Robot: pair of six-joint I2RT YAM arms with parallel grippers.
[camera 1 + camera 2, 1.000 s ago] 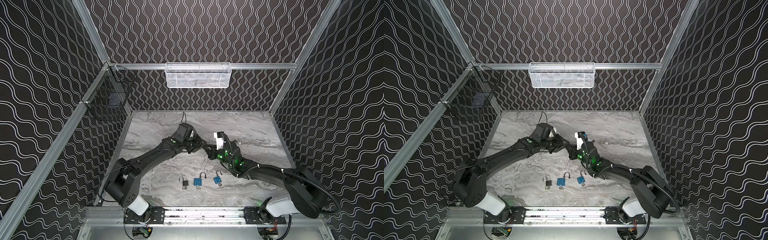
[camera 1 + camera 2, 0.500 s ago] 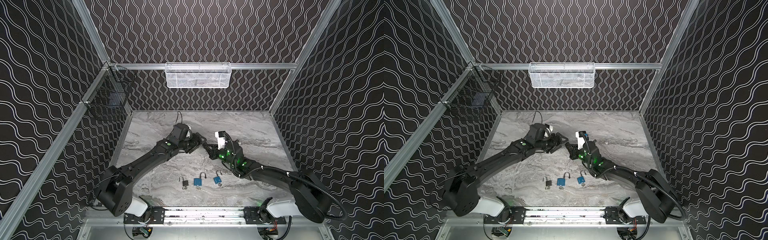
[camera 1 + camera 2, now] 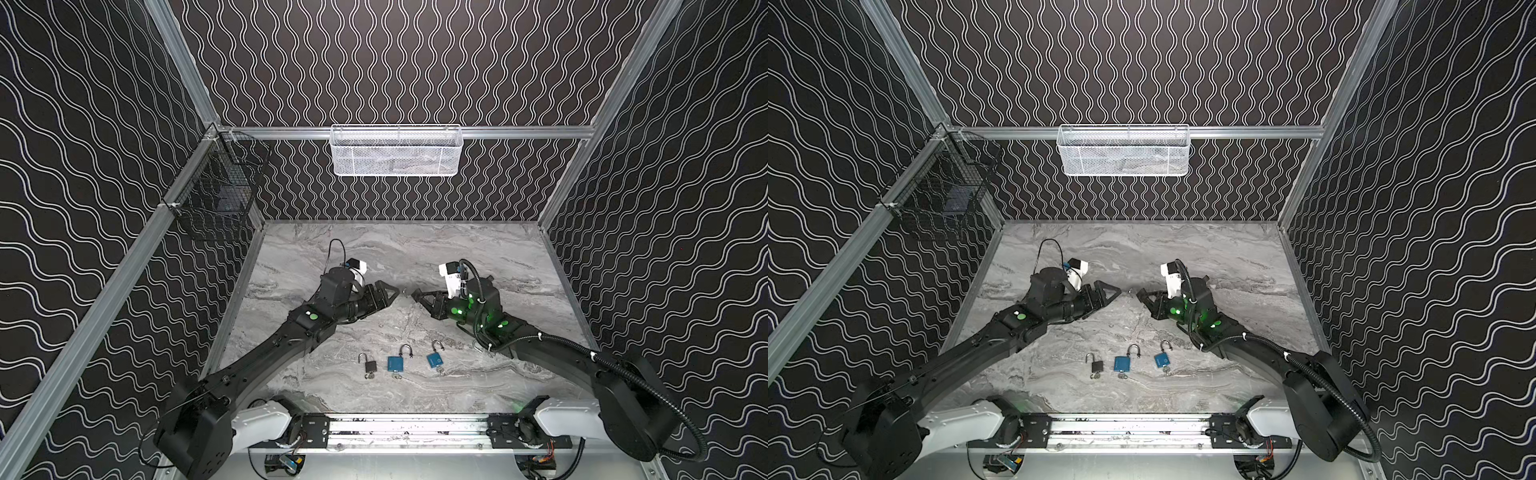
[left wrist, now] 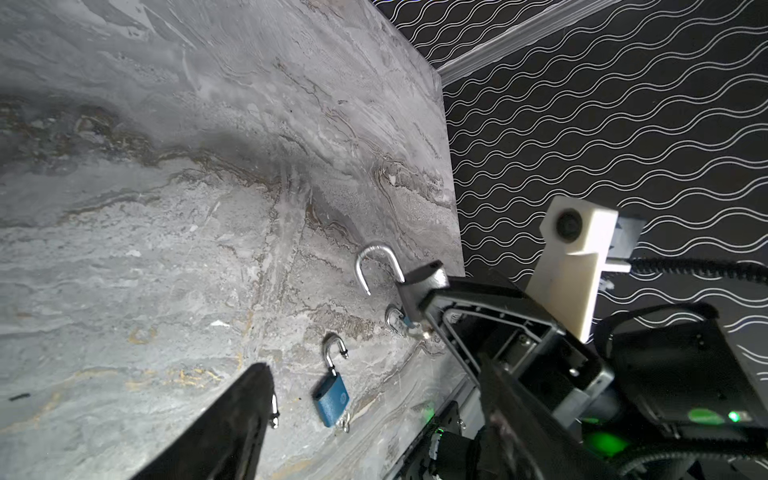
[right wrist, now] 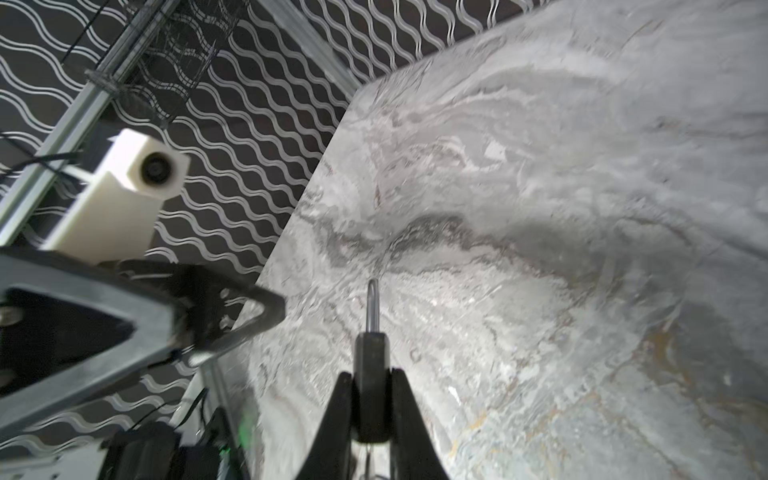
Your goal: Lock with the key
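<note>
Right hand (image 3: 415, 296) is clamped on a dark padlock (image 5: 371, 390), held up off the desk (image 3: 415, 249) mid-workspace. The body sits squeezed between both fingers. Its shackle (image 5: 372, 305) is swung open and sticks out past the fingertips. Something thin hangs below the body in the right wrist view, too blurred for me to call.

Left hand (image 3: 395, 294) faces the right one tip to tip, just beside the held padlock but not touching it. Its jaws are spread and there is nothing between them. Both fingers show in the left wrist view, spread wide.

Three more padlocks lie in a row on the desk near the front edge, well apart from both hands: a dark spare padlock (image 3: 370, 365), a middle blue padlock (image 3: 396, 363) and a right blue padlock (image 3: 434, 359). All three shackles are open. The middle blue one has a small key (image 4: 345, 424) at its base. I see similar metal bits under the other two in both top views, too small to be sure.

A white mesh basket (image 3: 395, 156) hangs on the back rail, and a black wire basket (image 3: 216, 199) on the left rail.
</note>
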